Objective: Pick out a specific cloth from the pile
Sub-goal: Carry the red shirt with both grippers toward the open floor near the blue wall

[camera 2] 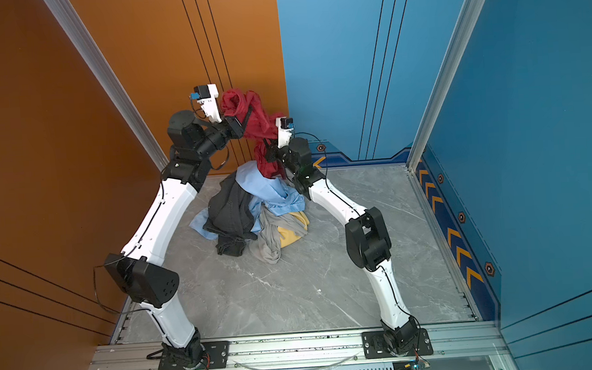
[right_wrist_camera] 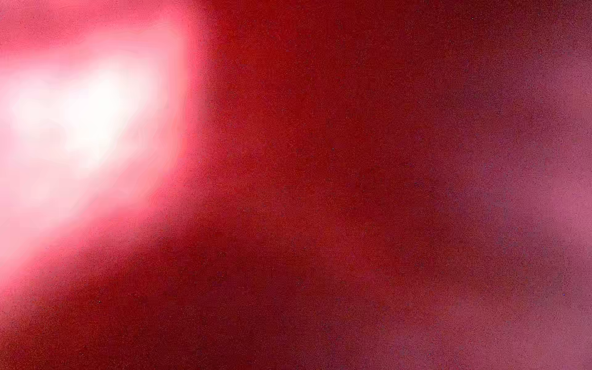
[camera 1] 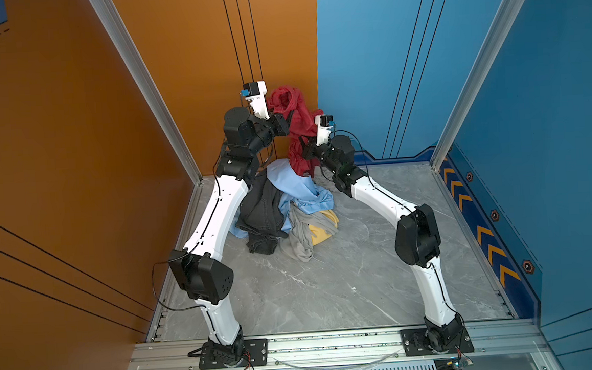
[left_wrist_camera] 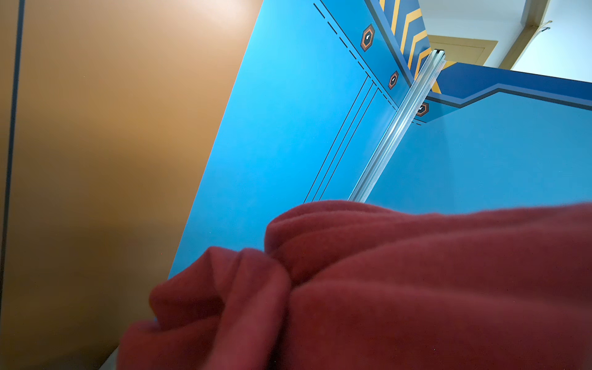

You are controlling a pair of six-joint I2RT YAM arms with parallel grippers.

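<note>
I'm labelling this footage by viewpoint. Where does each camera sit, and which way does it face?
Top views: high at the front, looking down at both arms, the grey marble tabletop and the heap of mixed garments.
Left wrist: faces up past the dark red thin garment to the blue wall panels; no arm shows.
Right wrist: pressed against red fabric, blurred.
All share the red garment.

One dark red cloth (camera 1: pixel 296 122), lifted. One pile (camera 1: pixel 282 215) with four garments showing: dark grey, light blue, beige-grey, yellow. Two arms, two grippers.
</note>
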